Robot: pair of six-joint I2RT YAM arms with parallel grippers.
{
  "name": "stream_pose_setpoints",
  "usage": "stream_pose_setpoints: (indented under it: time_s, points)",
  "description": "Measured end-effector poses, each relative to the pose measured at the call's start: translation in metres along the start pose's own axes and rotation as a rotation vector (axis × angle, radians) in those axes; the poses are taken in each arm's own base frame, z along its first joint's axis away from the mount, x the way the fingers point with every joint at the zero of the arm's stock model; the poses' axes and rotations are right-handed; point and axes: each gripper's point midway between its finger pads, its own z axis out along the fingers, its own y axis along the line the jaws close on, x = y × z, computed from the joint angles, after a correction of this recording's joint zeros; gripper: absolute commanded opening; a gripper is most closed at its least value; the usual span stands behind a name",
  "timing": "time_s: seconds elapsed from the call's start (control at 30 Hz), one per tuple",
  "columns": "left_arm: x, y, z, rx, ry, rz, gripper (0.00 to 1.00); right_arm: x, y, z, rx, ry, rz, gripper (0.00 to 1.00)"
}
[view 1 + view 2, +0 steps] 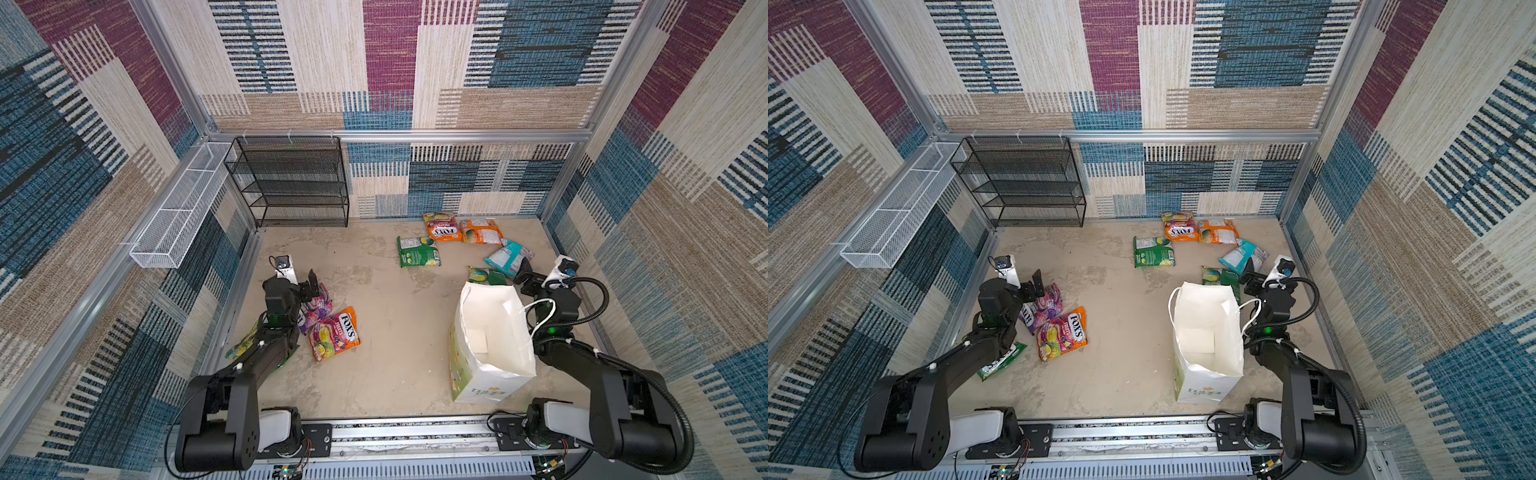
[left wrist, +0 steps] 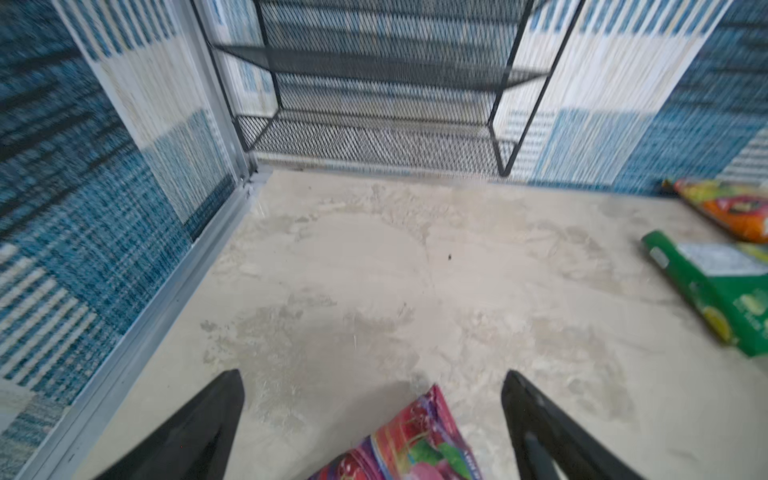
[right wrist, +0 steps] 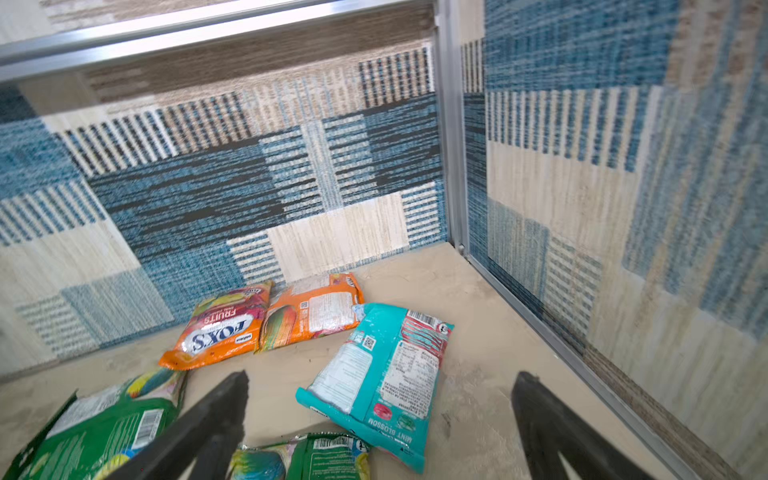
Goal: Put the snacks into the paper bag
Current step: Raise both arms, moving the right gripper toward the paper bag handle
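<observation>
The white paper bag (image 1: 490, 345) (image 1: 1208, 332) stands open near the front right. My left gripper (image 1: 309, 286) (image 2: 372, 374) hangs open just above a purple-pink snack (image 1: 319, 306) (image 2: 415, 444), beside an orange FOX'S packet (image 1: 334, 332); a green packet (image 1: 241, 345) lies partly under that arm. Behind the bag, my right gripper (image 1: 524, 270) (image 3: 382, 376) is open over a teal packet (image 1: 508, 257) (image 3: 399, 353) and a green packet (image 1: 486, 275) (image 3: 307, 457). Further back lie two orange packets (image 1: 442, 226) (image 1: 481, 231) and another green one (image 1: 417, 251). Neither gripper holds anything.
A black mesh rack (image 1: 291, 183) (image 2: 374, 83) stands at the back left against the wall. A white wire basket (image 1: 178, 216) hangs on the left wall. Patterned walls enclose the beige floor (image 1: 390, 299) on three sides; the right wall is close to my right gripper.
</observation>
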Motion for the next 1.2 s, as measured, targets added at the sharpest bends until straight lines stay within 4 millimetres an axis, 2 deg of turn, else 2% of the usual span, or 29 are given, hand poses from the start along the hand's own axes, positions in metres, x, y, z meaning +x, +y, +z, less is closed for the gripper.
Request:
stream_pose_setpoints:
  time_s: [0.1,0.17,0.27,0.37,0.47,0.53,0.6,0.67,0.77,0.8,0.9,0.97,1.03,1.2]
  points:
    - [-0.026,0.003,-0.015,-0.015,-0.019,-0.138,0.99,-0.019,-0.020,0.006,0.141,0.028,0.152,1.00]
    - [-0.052,0.000,-0.025,-0.005,-0.029,-0.251,0.99,-0.039,-0.034,0.013,0.260,0.046,0.290,1.00]
    - [-0.078,-0.002,-0.039,0.004,0.013,-0.420,0.99,-0.059,-0.040,0.015,0.320,0.075,0.377,1.00]
    - [-0.078,0.002,-0.052,0.014,0.103,-0.549,0.99,-0.078,-0.025,0.003,0.265,0.132,0.406,1.00]
    - [-0.061,-0.001,-0.062,0.065,0.220,-0.653,1.00,-0.136,0.002,-0.013,0.162,0.094,0.426,1.00]
    - [-0.055,-0.014,-0.070,0.127,0.304,-0.684,0.98,-0.175,0.025,-0.026,0.055,0.067,0.421,1.00]
    - [-0.063,-0.027,-0.078,0.194,0.357,-0.695,0.96,-0.193,0.047,-0.037,-0.046,0.091,0.407,1.00]
    - [-0.072,-0.038,-0.083,0.249,0.390,-0.686,0.96,-0.193,0.064,-0.042,-0.126,0.152,0.391,1.00]
    - [-0.071,-0.050,-0.094,0.311,0.453,-0.664,0.96,-0.166,0.081,-0.056,-0.185,0.323,0.358,1.00]
    - [-0.069,-0.053,-0.098,0.328,0.475,-0.651,0.96,-0.162,0.087,-0.065,-0.201,0.369,0.340,1.00]
    - [-0.061,-0.061,-0.110,0.372,0.526,-0.612,0.96,-0.179,0.120,-0.094,-0.304,0.409,0.281,1.00]
    - [-0.057,-0.064,-0.117,0.391,0.547,-0.595,0.96,-0.179,0.136,-0.111,-0.361,0.453,0.261,1.00]
    - [-0.055,-0.065,-0.122,0.400,0.558,-0.575,0.96,-0.168,0.137,-0.122,-0.358,0.516,0.245,0.99]
    - [-0.052,-0.067,-0.130,0.418,0.567,-0.534,0.97,-0.122,0.115,-0.152,-0.262,0.705,0.219,0.94]
